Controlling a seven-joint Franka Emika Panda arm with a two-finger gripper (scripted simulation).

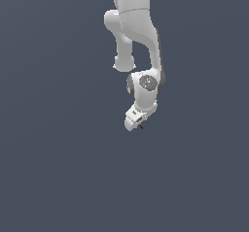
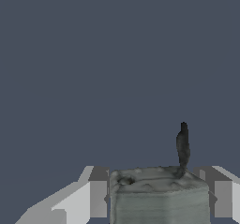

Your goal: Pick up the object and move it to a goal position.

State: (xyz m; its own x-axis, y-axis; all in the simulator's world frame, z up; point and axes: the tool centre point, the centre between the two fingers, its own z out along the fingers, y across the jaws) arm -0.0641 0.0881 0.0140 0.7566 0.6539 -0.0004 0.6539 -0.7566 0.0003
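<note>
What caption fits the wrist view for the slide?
Wrist view: white claw closed around a small grey blocky object with a dark stem sticking up, plain blue-grey background behind.

Exterior distant — wrist close (shared: hand (image 1: 133,121))

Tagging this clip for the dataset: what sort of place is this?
Almost certainly a bare simulator scene, not a real room. A flat, featureless slate-grey backdrop fills both views; the white arm looks rendered; the gripper has a grey block sitting between its fingers. No furniture or walls show.
</note>
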